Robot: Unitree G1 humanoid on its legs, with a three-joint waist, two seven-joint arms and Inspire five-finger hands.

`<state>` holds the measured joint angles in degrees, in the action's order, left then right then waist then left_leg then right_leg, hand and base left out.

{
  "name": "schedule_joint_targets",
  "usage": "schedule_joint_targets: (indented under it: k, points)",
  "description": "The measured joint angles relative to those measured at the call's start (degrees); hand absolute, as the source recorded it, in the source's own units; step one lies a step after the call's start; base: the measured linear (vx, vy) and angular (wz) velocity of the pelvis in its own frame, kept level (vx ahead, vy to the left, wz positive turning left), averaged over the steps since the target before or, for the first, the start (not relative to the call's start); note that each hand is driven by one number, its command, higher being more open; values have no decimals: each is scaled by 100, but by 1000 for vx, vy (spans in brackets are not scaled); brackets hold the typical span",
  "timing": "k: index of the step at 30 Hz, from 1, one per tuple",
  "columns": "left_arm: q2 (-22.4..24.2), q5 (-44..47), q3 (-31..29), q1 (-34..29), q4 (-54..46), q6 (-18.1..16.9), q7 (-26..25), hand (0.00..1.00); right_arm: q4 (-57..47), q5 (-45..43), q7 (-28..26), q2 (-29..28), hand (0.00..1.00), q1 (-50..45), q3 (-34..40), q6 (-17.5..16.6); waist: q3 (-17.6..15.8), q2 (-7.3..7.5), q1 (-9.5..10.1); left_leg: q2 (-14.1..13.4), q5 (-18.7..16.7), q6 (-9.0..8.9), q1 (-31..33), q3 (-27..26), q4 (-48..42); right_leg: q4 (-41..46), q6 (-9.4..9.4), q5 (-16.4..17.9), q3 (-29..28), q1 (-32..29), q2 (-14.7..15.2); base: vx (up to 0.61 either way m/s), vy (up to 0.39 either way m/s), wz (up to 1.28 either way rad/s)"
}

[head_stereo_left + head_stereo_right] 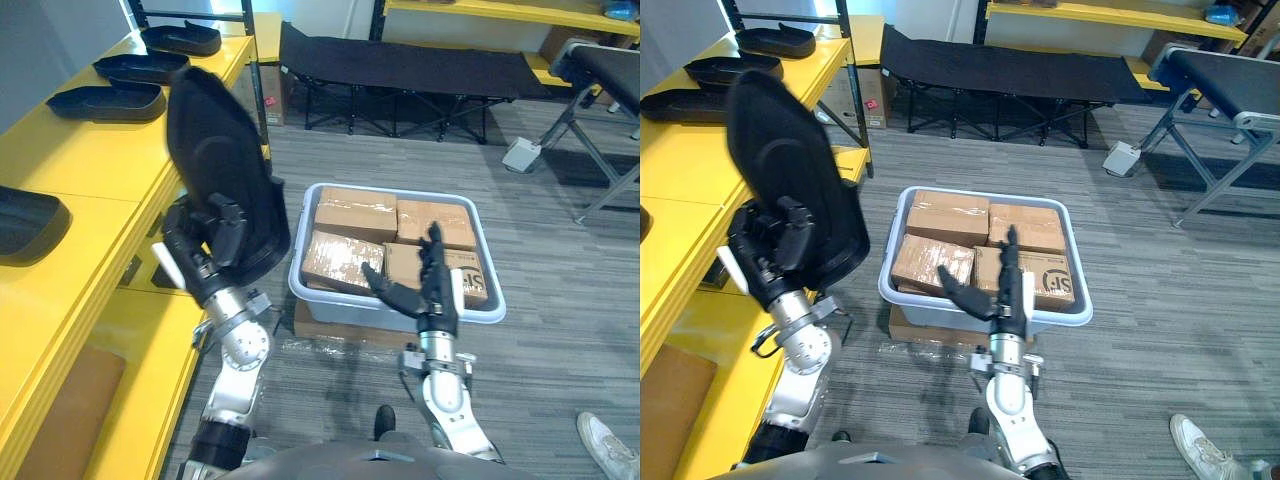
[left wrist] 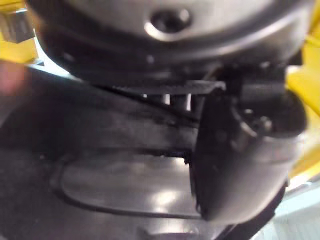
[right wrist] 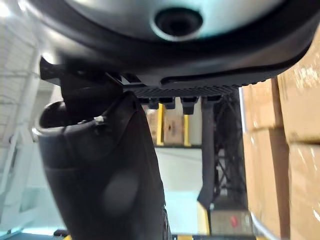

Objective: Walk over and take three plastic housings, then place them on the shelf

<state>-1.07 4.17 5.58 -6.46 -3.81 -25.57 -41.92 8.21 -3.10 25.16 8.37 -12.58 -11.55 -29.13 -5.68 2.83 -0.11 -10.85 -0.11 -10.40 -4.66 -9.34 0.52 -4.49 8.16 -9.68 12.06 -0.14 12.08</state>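
My left hand (image 1: 205,240) is shut on a large black plastic housing (image 1: 215,160), held upright beside the yellow shelf (image 1: 100,190); the same housing (image 2: 125,165) fills the left wrist view past the thumb. Three black housings (image 1: 110,100) lie in a row on the shelf's far end, and a further one (image 1: 25,222) lies nearer at the left edge. My right hand (image 1: 425,280) is open, fingers straight and pointing up, in front of the grey bin, holding nothing.
A grey bin (image 1: 455,310) of cardboard boxes (image 1: 355,215) stands on a cardboard box ahead. A black folding cot (image 1: 400,70) stands behind it, a metal-legged bench (image 1: 605,90) at the right. A person's white shoe (image 1: 605,445) is at the lower right.
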Motion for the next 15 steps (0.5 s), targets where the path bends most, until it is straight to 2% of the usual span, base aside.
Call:
schedule_joint_targets:
  k: [2,5,8,12,13,14,15]
  points:
    - [-10,600,-365,-280,-335,-58,489,0,-6,-139,-152,86,100,-46,319,0,-1,-3,3,-16,-39,-2,-19,-43,-20,0,0,0,-1,3,-17,8,4,-8]
    - [-21,1124,-648,-537,-604,-72,931,0,-32,-422,-446,105,100,-27,458,-1,-4,-45,49,-33,-78,-1,-79,-62,-41,0,-8,7,4,64,-33,-3,1,-3]
    - [-13,1399,-667,-633,-653,-72,1196,0,-84,-679,-832,104,100,-15,415,4,-19,-129,171,-45,-162,1,-67,-14,-157,0,-25,22,42,139,-33,-18,2,8]
    - [14,1709,-611,-909,-784,-62,1610,0,-166,-690,-1303,96,100,-2,162,28,-27,-292,152,-81,-254,76,184,374,-427,1,-38,163,557,419,-12,-27,-5,60]
    - [3,1836,-573,-909,-785,-58,1802,0,-190,-688,-1342,86,100,-1,58,87,-27,-318,140,-114,-225,234,405,389,-564,2,-51,214,884,518,27,-23,-22,143]
    - [-9,1882,-524,-898,-785,-57,2043,0,-225,-680,-1313,80,100,3,5,183,-28,-325,128,-215,-128,469,686,100,-727,3,-41,247,1319,610,86,-19,-26,161]
    - [-14,1919,-486,-902,-784,-58,2158,0,-228,-678,-1294,99,100,17,-25,238,-30,-330,142,-264,-46,542,780,-52,-777,5,-38,245,1500,647,113,-14,-16,161]
